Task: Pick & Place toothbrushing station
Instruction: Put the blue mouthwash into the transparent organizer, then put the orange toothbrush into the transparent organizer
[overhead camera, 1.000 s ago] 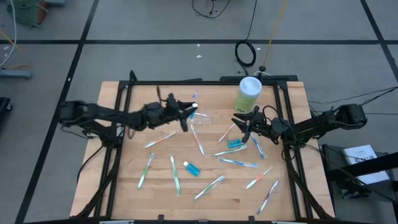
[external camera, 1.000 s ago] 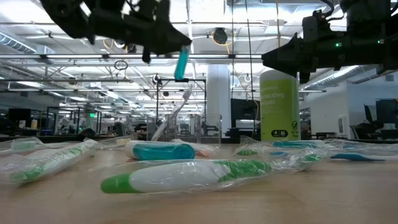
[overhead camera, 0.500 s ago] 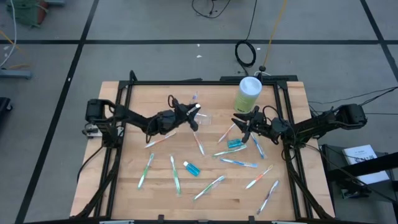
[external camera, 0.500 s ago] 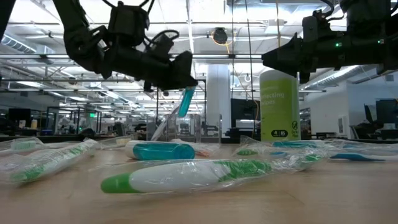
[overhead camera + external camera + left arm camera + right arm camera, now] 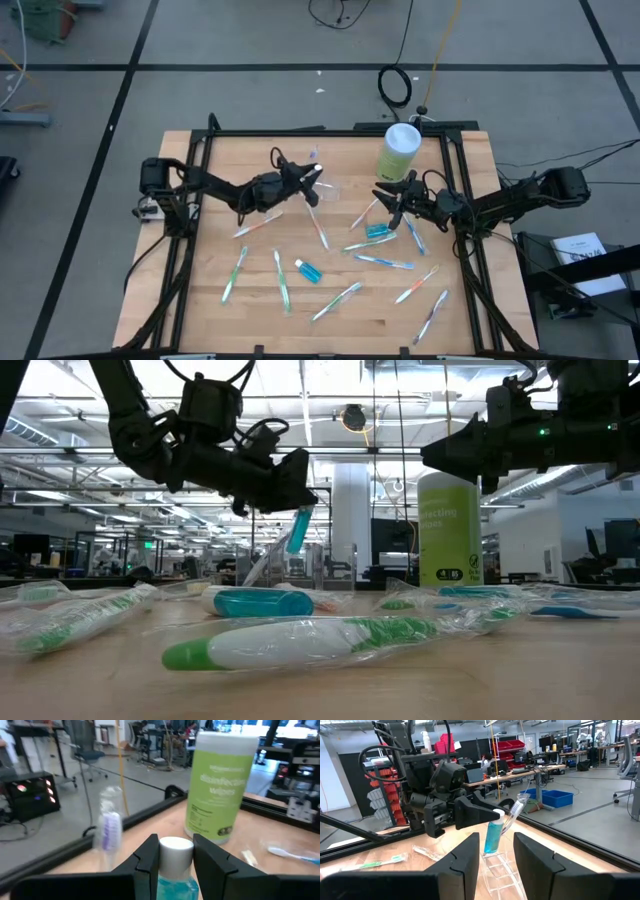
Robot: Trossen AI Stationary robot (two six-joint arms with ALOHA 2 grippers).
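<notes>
The left gripper (image 5: 312, 181) is hanging above the back middle of the light wooden table (image 5: 200, 270), its two dark fingers (image 5: 150, 857) clamping a small teal-blue tube with a white cap (image 5: 298, 528) by its sides. In the low view the tube is tilting in the air, cap uppermost, well clear of the tabletop. In the right wrist view it is hanging right over a small clear plastic container (image 5: 501, 865), which is already holding one pale toothbrush with a clear handle (image 5: 514, 813) leaning out of it. The right gripper (image 5: 392, 203) is hovering over the right side of the table, near a tall green canister of disinfecting wipes with a white lid (image 5: 399, 149); its fingers are standing parted with nothing between them. Just beside that gripper a second teal-blue tube (image 5: 378, 231) is lying flat on the wood, and a third teal tube (image 5: 309, 270) is lying nearer the front middle. Thin pastel toothbrushes in clear wrappers are lying scattered across the table, among them a green one at the front left (image 5: 236, 272) and a blue one at the front right (image 5: 431, 318). In the low view a green-and-white wrapped toothbrush (image 5: 330, 642) is lying closest to the camera.
</notes>
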